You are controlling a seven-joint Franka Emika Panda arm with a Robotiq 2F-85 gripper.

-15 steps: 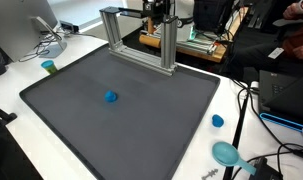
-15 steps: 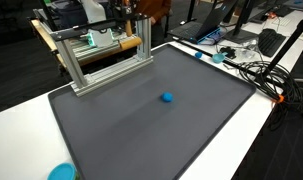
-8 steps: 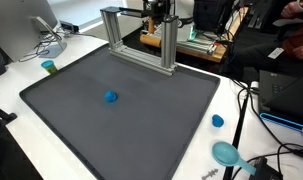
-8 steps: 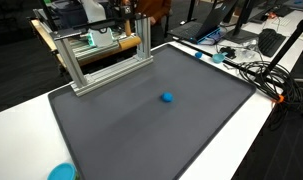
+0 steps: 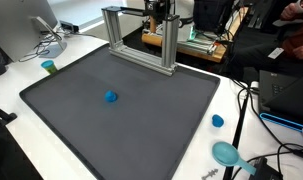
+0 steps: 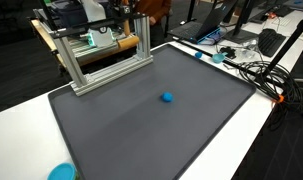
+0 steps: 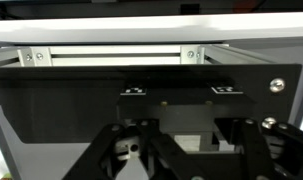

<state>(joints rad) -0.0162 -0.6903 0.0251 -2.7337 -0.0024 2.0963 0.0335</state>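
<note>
Hand (image 5: pixel 161 13) is hovering at the top corner of the rectangular, silvery aluminium extrusion frame (image 5: pixel 172 45), which is standing on the matte dark-grey mat (image 5: pixel 151 125). Fingers are partly open. A small round blue object (image 5: pixel 111 97) is lying mid-mat, well apart.

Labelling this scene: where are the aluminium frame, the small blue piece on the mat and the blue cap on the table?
aluminium frame (image 5: pixel 171 50), in an exterior view, on its near upright post
small blue piece (image 5: pixel 111 97), in an exterior view, on its top
blue cap (image 5: pixel 217 121), in an exterior view, on its top face
</note>
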